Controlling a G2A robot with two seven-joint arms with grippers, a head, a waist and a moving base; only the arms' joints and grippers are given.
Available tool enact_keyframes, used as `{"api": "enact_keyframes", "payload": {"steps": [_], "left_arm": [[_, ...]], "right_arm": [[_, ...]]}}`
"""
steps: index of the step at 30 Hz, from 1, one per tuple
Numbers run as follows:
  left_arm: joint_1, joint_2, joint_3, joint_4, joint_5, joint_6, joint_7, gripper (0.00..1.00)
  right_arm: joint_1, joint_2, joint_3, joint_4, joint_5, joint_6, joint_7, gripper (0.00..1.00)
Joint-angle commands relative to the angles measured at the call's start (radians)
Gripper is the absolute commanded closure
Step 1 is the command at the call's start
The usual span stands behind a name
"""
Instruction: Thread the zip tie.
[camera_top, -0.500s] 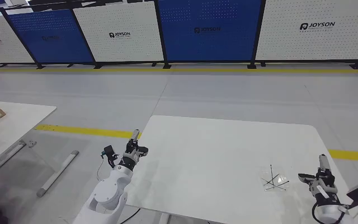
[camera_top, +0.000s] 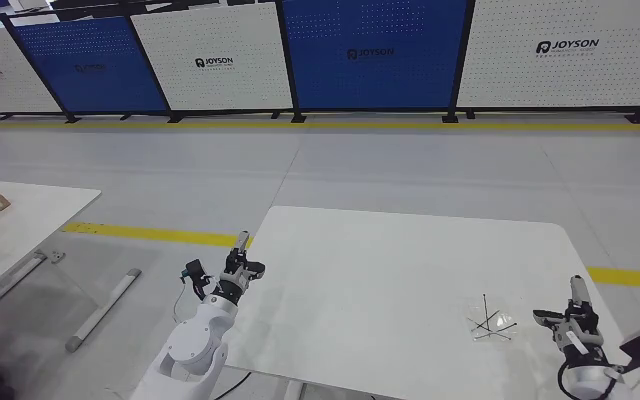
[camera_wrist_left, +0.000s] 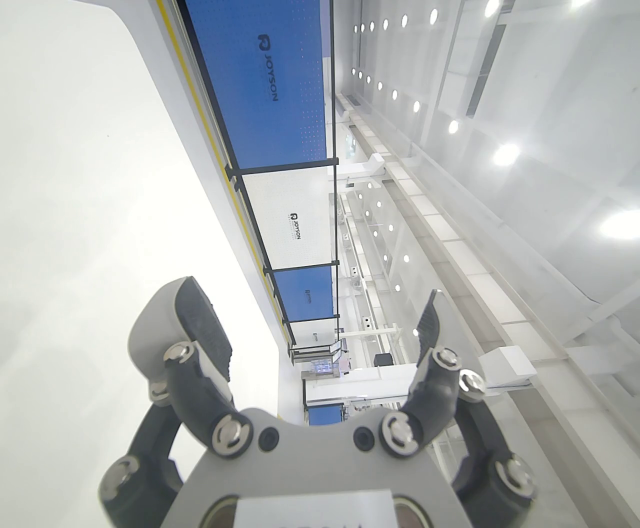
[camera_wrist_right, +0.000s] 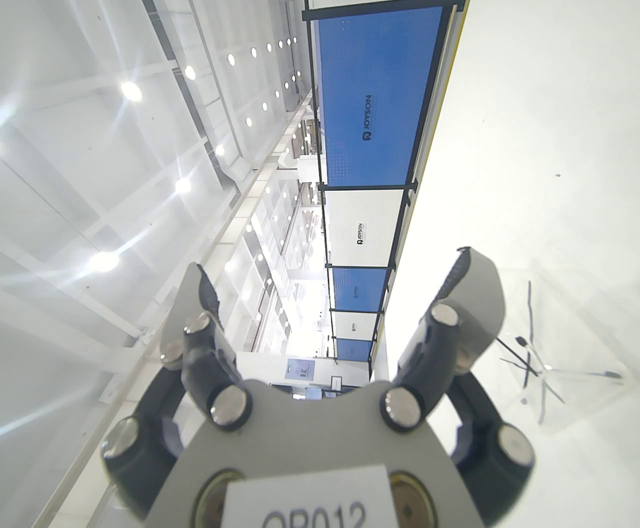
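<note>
No motion; zip ties (camera_top: 490, 322) crosswise, flat.

Zip ties (camera_top: 490, 322): several thin black strips, lying flat and crossing each other.
Place: on white table (camera_top: 400, 280), near its right edge.

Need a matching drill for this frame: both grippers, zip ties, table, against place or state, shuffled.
1. left gripper
2. right gripper
3. zip ties
4. table

A. white, bears the ties
B. open, close beside the ties
C. open, at the table edge away from the ties
D. thin, crossed over one another, lying loose

Pairs: 1-C, 2-B, 3-D, 4-A
</note>
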Motion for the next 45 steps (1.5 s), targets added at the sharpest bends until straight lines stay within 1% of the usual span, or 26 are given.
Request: {"api": "enact_keyframes", "payload": {"steps": [1, 3, 6, 8, 10, 11, 21, 23, 25, 28, 29, 31, 32, 35, 36, 38, 45], "left_arm": [[0.0, 0.0, 0.0, 0.0, 0.0, 0.0, 0.0, 0.0], [0.0, 0.0, 0.0, 0.0, 0.0, 0.0, 0.0, 0.0], [0.0, 0.0, 0.0, 0.0, 0.0, 0.0, 0.0, 0.0], [0.0, 0.0, 0.0, 0.0, 0.0, 0.0, 0.0, 0.0], [0.0, 0.0, 0.0, 0.0, 0.0, 0.0, 0.0, 0.0], [0.0, 0.0, 0.0, 0.0, 0.0, 0.0, 0.0, 0.0], [0.0, 0.0, 0.0, 0.0, 0.0, 0.0, 0.0, 0.0], [0.0, 0.0, 0.0, 0.0, 0.0, 0.0, 0.0, 0.0], [0.0, 0.0, 0.0, 0.0, 0.0, 0.0, 0.0, 0.0], [0.0, 0.0, 0.0, 0.0, 0.0, 0.0, 0.0, 0.0], [0.0, 0.0, 0.0, 0.0, 0.0, 0.0, 0.0, 0.0], [0.0, 0.0, 0.0, 0.0, 0.0, 0.0, 0.0, 0.0], [0.0, 0.0, 0.0, 0.0, 0.0, 0.0, 0.0, 0.0], [0.0, 0.0, 0.0, 0.0, 0.0, 0.0, 0.0, 0.0], [0.0, 0.0, 0.0, 0.0, 0.0, 0.0, 0.0, 0.0], [0.0, 0.0, 0.0, 0.0, 0.0, 0.0, 0.0, 0.0], [0.0, 0.0, 0.0, 0.0, 0.0, 0.0, 0.0, 0.0]], "right_arm": [[0.001, 0.0, 0.002, -0.002, -0.005, -0.003, 0.001, 0.0], [-0.004, 0.001, 0.013, -0.005, -0.025, -0.022, 0.019, 0.0], [-0.021, 0.005, 0.048, -0.011, -0.035, -0.054, 0.088, 0.0], [-0.03, 0.009, 0.073, -0.009, -0.036, -0.071, 0.154, 0.0], [-0.033, 0.018, 0.103, -0.007, -0.046, -0.085, 0.292, 0.0], [-0.032, 0.019, 0.109, -0.004, -0.044, -0.087, 0.314, 0.0], [-0.032, 0.019, 0.109, -0.004, -0.044, -0.087, 0.314, 0.0], [-0.027, 0.021, 0.099, -0.005, -0.027, -0.081, 0.374, 0.0], [0.009, 0.032, 0.134, 0.039, 0.007, -0.069, 0.535, 0.0], [0.046, 0.045, 0.166, 0.066, -0.01, -0.062, 0.691, 0.0], [0.065, 0.051, 0.174, 0.074, -0.022, -0.056, 0.762, 0.0], [0.104, 0.062, 0.179, 0.087, -0.043, -0.026, 0.87, 0.0], [0.134, 0.068, 0.177, 0.098, -0.072, -0.009, 0.924, 0.0], [0.196, 0.079, 0.149, 0.113, -0.169, 0.01, 0.995, 0.0], [0.22, 0.083, 0.139, 0.13, -0.196, 0.015, 1.011, 0.0], [0.25, 0.087, 0.121, 0.155, -0.227, 0.037, 1.031, 0.0], [0.25, 0.087, 0.121, 0.155, -0.227, 0.037, 1.031, 0.0]]}}
